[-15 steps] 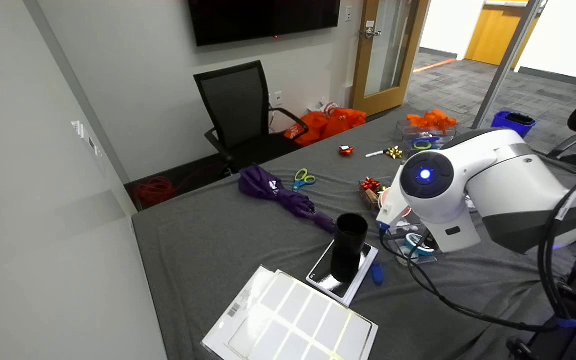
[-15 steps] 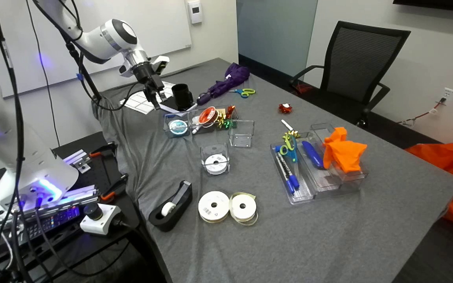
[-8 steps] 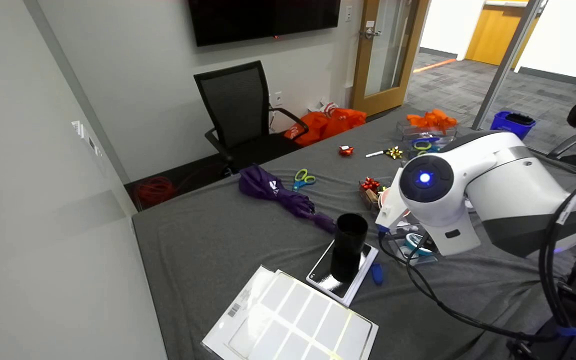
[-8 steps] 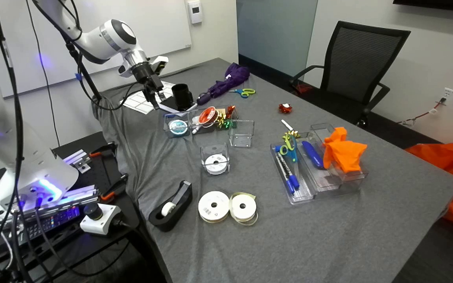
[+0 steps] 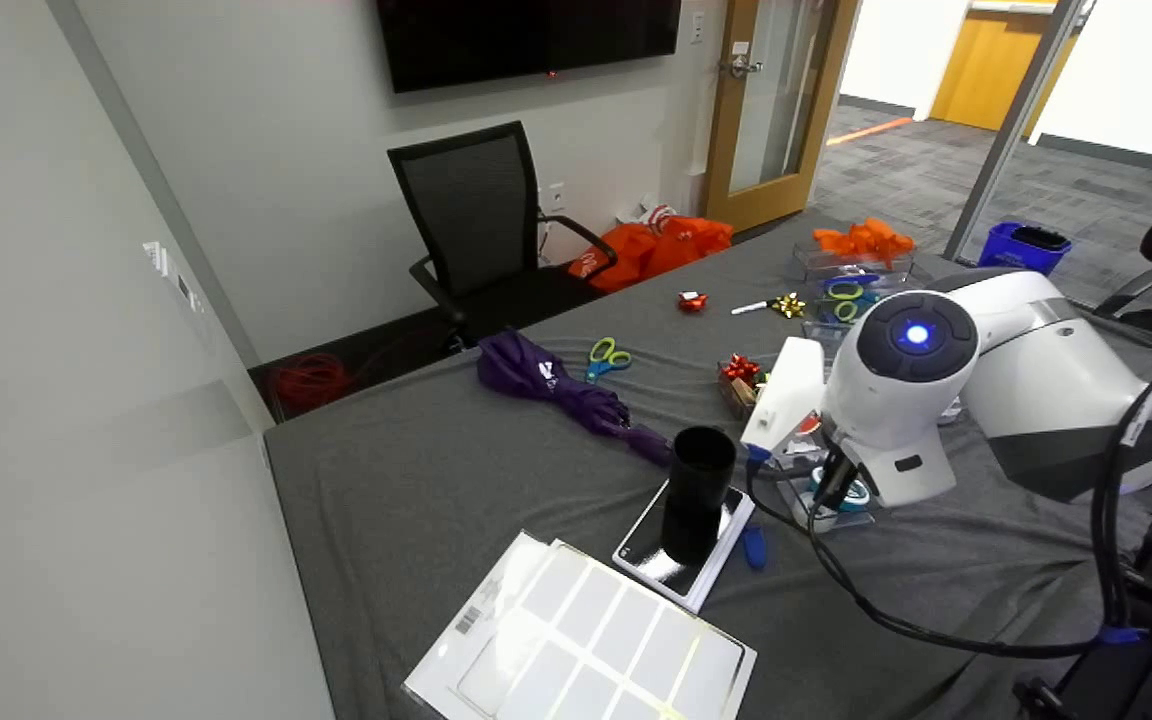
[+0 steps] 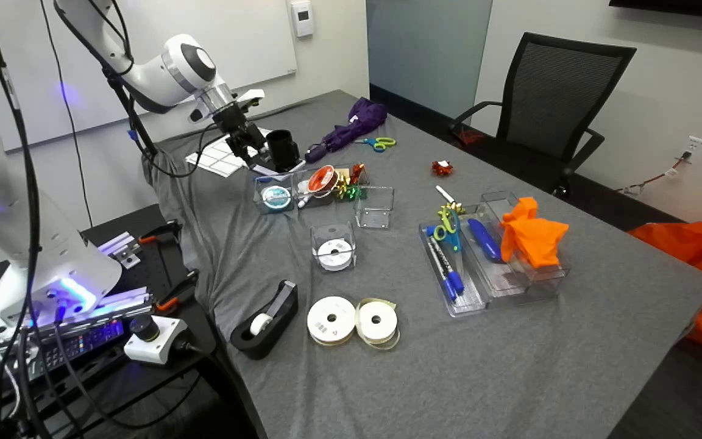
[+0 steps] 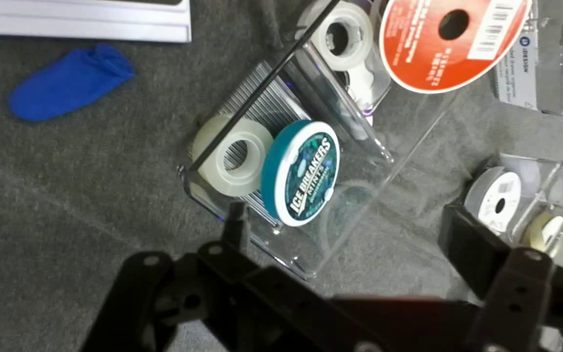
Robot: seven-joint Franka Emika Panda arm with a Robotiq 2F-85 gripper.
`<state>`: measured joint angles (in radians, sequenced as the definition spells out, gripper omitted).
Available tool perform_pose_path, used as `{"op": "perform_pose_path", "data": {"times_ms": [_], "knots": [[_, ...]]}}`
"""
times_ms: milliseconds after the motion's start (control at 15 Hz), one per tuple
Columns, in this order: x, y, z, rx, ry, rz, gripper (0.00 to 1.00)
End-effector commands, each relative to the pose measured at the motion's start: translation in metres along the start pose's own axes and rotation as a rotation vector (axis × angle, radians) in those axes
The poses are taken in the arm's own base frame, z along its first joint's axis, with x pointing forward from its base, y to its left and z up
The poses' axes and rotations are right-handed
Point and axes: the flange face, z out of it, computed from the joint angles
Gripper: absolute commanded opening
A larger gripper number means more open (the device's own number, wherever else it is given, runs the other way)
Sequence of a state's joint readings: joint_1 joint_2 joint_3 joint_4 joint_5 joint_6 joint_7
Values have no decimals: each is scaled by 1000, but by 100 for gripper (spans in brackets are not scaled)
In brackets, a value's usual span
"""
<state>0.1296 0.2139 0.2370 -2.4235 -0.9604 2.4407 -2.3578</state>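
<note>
Bare gray cloth offers a lane between a blue object and a clear bin, whose walls hem in a tape roll and a mint tin beneath the spread gripper. A red ribbon spool stands just beside the bin; a black mug rises near the gripper in both exterior views.

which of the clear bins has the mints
The bin nearest the open claw: it alone holds the round teal mint tin, beside a whitish tape roll; the red ribbon spool is outside it.
</note>
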Motion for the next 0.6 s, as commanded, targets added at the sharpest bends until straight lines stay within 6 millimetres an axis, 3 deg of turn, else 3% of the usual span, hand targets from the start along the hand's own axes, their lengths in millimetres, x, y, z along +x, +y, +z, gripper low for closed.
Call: {"op": "perform_pose_path", "data": {"times_ms": [0,267,533], "knots": [[14,-17,14,-65,-15,-21,100],[24,-27,32,-121,9,-5,100],[29,-32,37,-216,-98,11,100]]}}
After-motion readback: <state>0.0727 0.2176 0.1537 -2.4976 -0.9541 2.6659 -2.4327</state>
